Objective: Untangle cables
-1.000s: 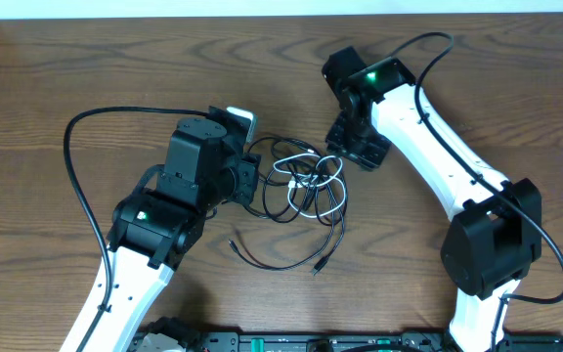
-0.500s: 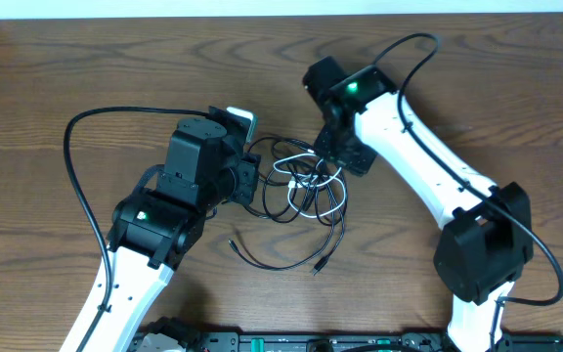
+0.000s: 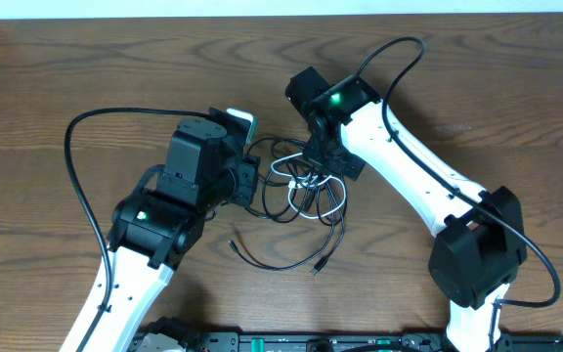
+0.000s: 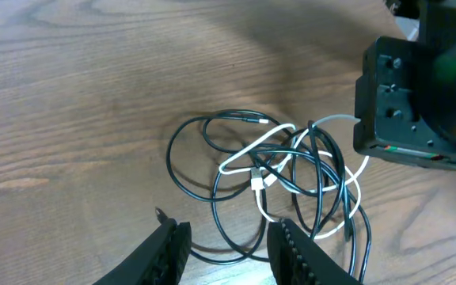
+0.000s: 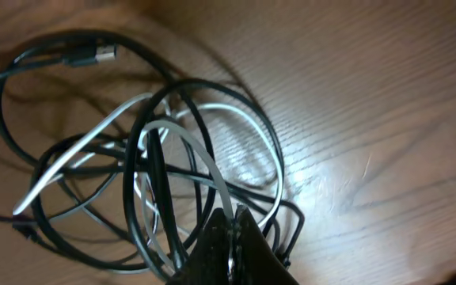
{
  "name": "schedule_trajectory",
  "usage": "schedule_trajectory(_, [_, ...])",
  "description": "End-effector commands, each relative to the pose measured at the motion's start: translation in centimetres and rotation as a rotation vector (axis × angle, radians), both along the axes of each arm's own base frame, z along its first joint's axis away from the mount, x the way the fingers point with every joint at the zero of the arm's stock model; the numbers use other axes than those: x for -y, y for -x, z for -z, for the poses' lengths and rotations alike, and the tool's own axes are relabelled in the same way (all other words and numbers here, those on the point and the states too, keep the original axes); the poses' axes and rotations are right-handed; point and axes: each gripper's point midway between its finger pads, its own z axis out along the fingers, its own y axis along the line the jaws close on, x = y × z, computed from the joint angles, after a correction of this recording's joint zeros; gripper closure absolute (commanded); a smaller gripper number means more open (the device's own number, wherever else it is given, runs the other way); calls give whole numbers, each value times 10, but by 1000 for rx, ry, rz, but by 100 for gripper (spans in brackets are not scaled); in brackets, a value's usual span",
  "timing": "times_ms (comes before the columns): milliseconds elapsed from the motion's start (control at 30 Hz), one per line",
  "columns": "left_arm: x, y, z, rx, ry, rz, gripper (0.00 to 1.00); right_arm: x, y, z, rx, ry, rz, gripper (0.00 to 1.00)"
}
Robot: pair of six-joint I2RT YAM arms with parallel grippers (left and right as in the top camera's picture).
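Note:
The cables lie in a loose tangle of black loops and one white cord at the table's middle. A black strand with small plug ends trails out toward the front. My right gripper is above the tangle's far right side. In the right wrist view it is shut, with the white cord running into its tips. My left gripper stands open at the tangle's left edge, and the black loops lie well below its fingers. A USB plug lies among the loops.
The right arm's dark wrist block fills the right side of the left wrist view. Thick black arm cables arc over the left arm and the right arm. A black rail runs along the front edge.
My right arm has swung left over the tangle, and its jaws have shut on the white cord. The left arm and the cables have stayed put.

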Motion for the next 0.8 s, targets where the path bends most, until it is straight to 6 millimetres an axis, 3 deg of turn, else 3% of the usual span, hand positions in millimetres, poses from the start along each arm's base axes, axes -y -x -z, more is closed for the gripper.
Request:
schedule_trajectory(0, [-3, -2, -1, 7, -12, -8, 62, 8, -16, -5, 80, 71, -111, 99])
schedule_trajectory(133, [-3, -2, -1, 7, -12, -8, 63, -5, -48, -58, 250, 19, -379, 99])
schedule_trajectory(200, [-3, -2, -1, 7, -12, -8, 62, -10, -61, -104, 373, 0, -494, 99])
schedule_trajectory(233, [-3, -2, -1, 8, -11, -8, 62, -12, -70, -160, 515, -4, -595, 99])
schedule_trajectory(267, [-3, -2, -1, 8, -12, -8, 63, -11, -73, -189, 590, -6, -628, 99])
schedule_trajectory(367, [-3, -2, -1, 7, -12, -8, 63, -3, -71, -263, 780, -17, -654, 99])
schedule_trajectory(467, [-3, -2, -1, 7, -12, -8, 62, 17, -62, -331, 956, -40, -603, 99])
schedule_trajectory(567, [-3, -2, -1, 7, -12, -8, 63, 42, -51, -384, 1102, -53, -539, 99])
schedule_trajectory(667, [-3, -2, -1, 7, -12, -8, 62, 64, -37, -420, 1201, -71, -500, 99])
schedule_trajectory(733, [-3, -2, -1, 9, -11, -8, 62, 69, -27, -420, 1188, -91, -513, 98])
schedule_trajectory(767, [-3, -2, -1, 9, -11, -8, 62, 70, -24, -412, 1154, -89, -519, 92])
